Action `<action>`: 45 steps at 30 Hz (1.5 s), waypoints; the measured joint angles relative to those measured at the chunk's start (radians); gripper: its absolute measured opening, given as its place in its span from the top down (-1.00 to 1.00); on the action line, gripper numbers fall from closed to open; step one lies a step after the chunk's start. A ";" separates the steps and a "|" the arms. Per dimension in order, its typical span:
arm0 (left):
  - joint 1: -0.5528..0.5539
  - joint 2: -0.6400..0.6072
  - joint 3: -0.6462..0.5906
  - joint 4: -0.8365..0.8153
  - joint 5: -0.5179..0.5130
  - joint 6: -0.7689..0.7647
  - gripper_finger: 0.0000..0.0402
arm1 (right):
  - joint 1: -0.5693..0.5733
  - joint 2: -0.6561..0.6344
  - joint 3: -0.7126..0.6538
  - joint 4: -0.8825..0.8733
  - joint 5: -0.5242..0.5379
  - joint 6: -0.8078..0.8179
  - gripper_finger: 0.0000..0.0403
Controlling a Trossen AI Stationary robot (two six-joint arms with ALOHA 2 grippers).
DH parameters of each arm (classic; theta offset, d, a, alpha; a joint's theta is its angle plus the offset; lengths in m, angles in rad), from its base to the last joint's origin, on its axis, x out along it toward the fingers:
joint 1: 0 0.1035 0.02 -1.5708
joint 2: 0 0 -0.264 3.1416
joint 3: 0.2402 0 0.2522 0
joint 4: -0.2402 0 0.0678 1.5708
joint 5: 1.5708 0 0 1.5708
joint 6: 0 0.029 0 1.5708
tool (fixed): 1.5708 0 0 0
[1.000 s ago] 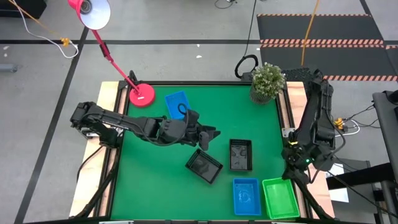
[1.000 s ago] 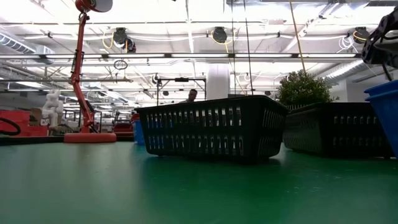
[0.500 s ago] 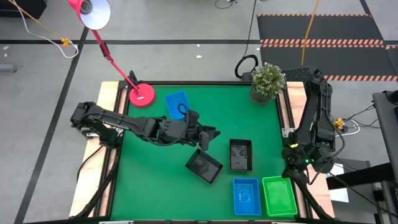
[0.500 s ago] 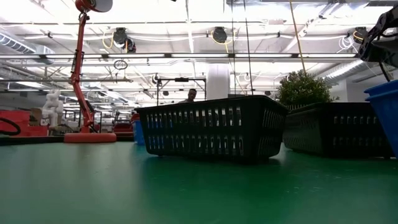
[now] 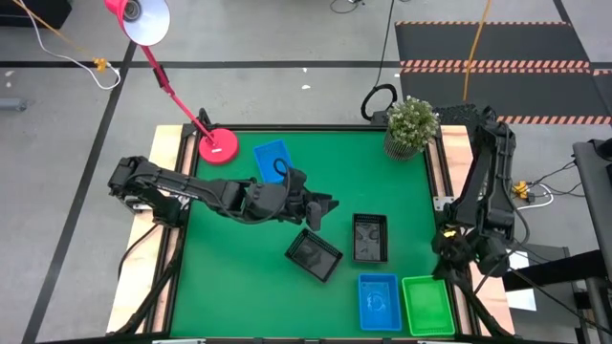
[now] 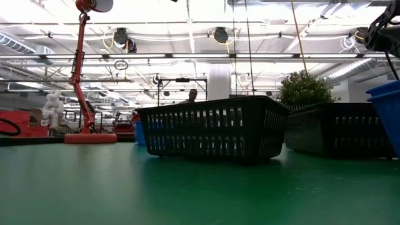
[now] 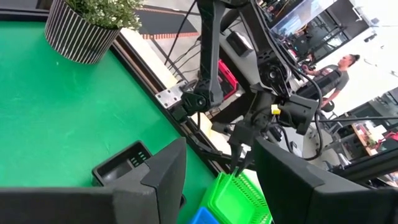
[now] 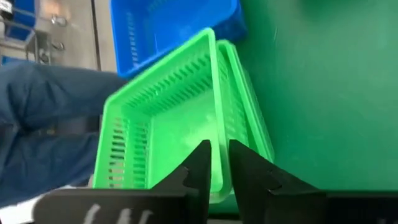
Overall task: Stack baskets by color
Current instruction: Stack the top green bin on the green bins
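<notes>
Two bright green baskets point(image 8: 168, 124) sit nested at the table's near right corner point(image 5: 427, 304), the upper one tilted in the lower. My right gripper point(image 8: 221, 163) hangs just above their far wall, its fingers a narrow gap apart on either side of the upper basket's wall. A blue basket point(image 5: 379, 301) stands left of the green ones. Two black baskets point(image 5: 370, 237) point(image 5: 314, 254) rest on the mat mid-table, and another blue basket point(image 5: 272, 160) lies far left. My left gripper point(image 5: 325, 205) hovers open over the table's middle, with nothing between its fingers point(image 7: 163, 180). My right gripper comes slanting down from the far side, with the upper green basket's far wall point(image 8: 216, 140) in the narrow gap between its fingers. I cannot tell whether either finger touches the wall. The basket rests tilted inside the lower green one.
A pink lamp base point(image 5: 218, 145) stands at the far left corner and a potted plant point(image 5: 411, 124) at the far right. Wooden rails edge the green mat point(image 5: 239, 287). A person's legs point(image 8: 43, 93) stand just past the table's near right corner.
My right gripper has come down only slightly, over the green baskets. My left arm has kept still.
</notes>
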 joint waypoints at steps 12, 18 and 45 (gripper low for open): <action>0.005 0.000 0.000 -0.001 0.000 0.017 0.07 | 0.000 0.000 0.000 -0.046 -0.068 0.072 0.48; 0.011 0.000 0.000 -0.020 0.001 0.022 0.07 | 0.000 -0.006 0.000 -0.022 -0.079 0.082 0.38; 0.076 -0.001 0.000 -0.107 0.029 0.084 0.07 | -0.265 0.146 0.012 0.145 -0.184 -0.378 0.71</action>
